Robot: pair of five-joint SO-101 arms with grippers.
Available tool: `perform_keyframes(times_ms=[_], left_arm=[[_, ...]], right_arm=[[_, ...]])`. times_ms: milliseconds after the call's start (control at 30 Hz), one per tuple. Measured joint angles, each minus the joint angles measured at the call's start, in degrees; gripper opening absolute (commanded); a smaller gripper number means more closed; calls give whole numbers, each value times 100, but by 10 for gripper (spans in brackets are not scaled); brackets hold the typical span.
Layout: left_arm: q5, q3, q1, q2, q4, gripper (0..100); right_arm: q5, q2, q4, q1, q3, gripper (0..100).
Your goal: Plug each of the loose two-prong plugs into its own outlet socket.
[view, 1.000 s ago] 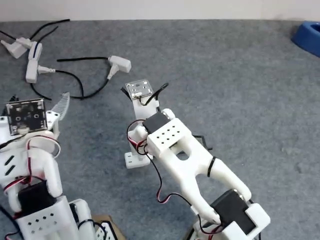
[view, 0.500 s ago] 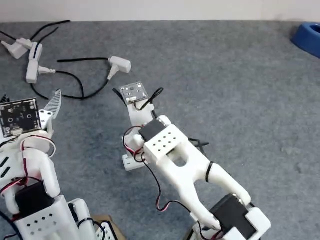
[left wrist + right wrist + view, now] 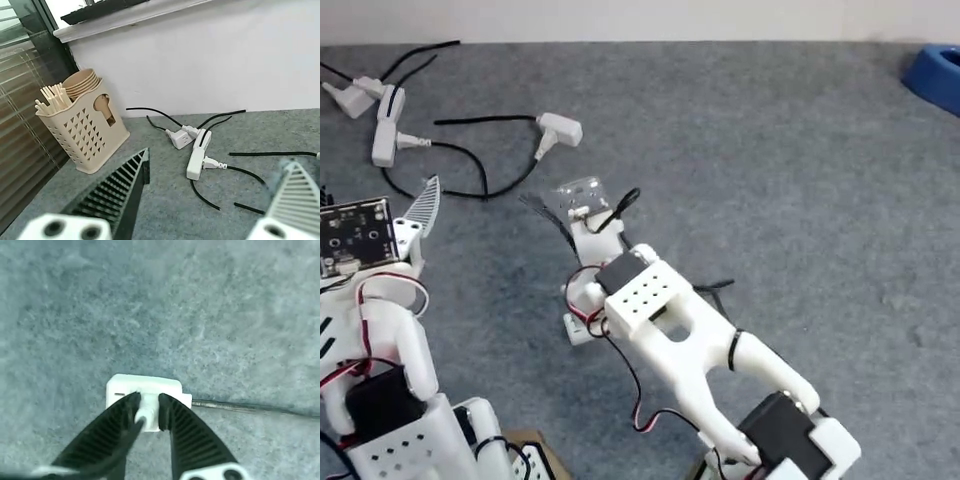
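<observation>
1. Right gripper (image 3: 148, 401): the two black fingers (image 3: 185, 435) are being shown closed together, w/ a narrow white part of the gripped plug (image 3: 125, 388) being pinched btwn the tips.
2. Gripped plug: a narrow white part is being shown over a white outlet socket w/ a thin dark cable (image 3: 240, 408) being led off one side. It is being seen against the grey mat (image 3: 225, 315); contact w/ the mat cannot be told.
3. High view: the gripped plug is being largely covered by the right arm (image 3: 665, 310), near the mat's middle and well apart from the other plugs.
4. Left gripper (image 3: 216, 156): the fingers are being held wide apart, one black (image 3: 117, 192) and one pale (image 3: 295, 195), and are being pointed toward the cable group at the mat's far left.
5. Outlet strip (image 3: 196, 161): it is being shown lying flat on the mat, w/ a small plug (image 3: 211, 163) being butted against its side and that plug's cable curling away.
6. Far plug (image 3: 177, 138): it is being shown just beside the strip's far end, nearer the wall.
7. Outlet socket w/ a plug (image 3: 560, 127) in it: it is being shown lying on the mat btwn the strip and the right arm, apart from both, w/ its cable trailing toward the strip.
8. Surroundings: a beige basket (image 3: 82, 132) w/ sticks and stacked bowls is being shown by the wall; a blue object (image 3: 935, 72) is being shown at the mat's far right corner.
</observation>
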Motion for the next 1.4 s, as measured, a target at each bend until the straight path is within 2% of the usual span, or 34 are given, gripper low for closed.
perform_keyframes(times_ms=[333,900,1233,1400], left_arm=[[0,0,0,0,0,382],[0,0,0,0,0,382],[0,0,0,0,9,383],[0,0,0,0,9,383]], right_arm=[[273,62,466,-53,-9,6],[440,62,677,-26,-62,5],[1143,62,554,141,185,5],[1776,53,1020,246,185,5]])
